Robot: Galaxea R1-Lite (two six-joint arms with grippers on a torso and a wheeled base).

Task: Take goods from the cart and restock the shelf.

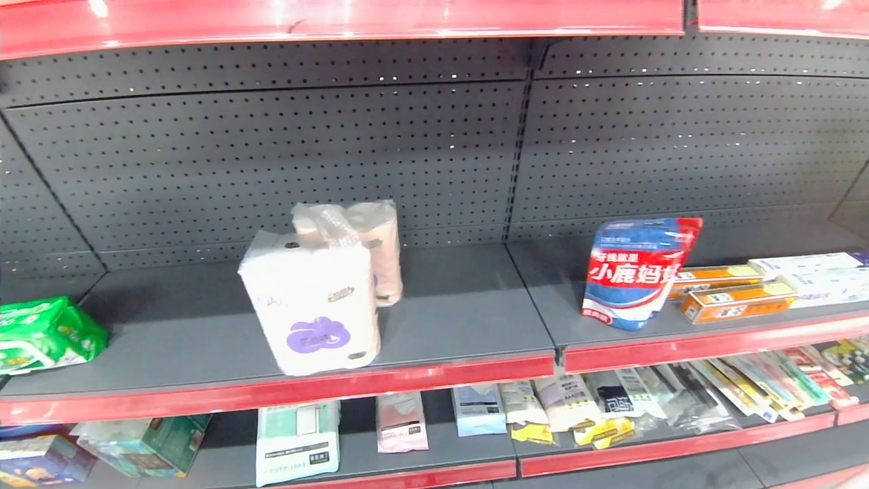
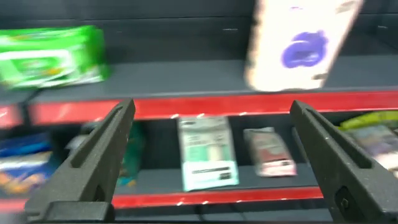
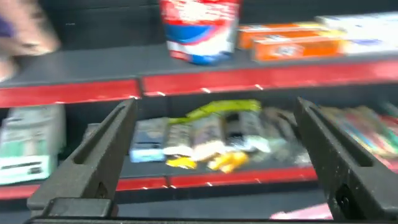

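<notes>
The left gripper [image 2: 212, 107] and the right gripper [image 3: 216, 102] are being held with jaws apart and nothing gripped, facing the shelf [image 1: 461, 299]. The white roll pack [image 1: 312, 305] is standing upright ahead of the left one, and the blue-red pouch [image 1: 635, 272] ahead of the right.

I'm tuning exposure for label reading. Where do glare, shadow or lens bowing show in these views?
Head view: lamp glare on the glossy red upper shelf, the white tissue pack brightly lit, and shelf lines bowed toward the picture's edges. Left wrist view: small glints along the red shelf edge, with the lower shelf dimmer. Right wrist view: like glints, and the goods beneath in shade.
</notes>
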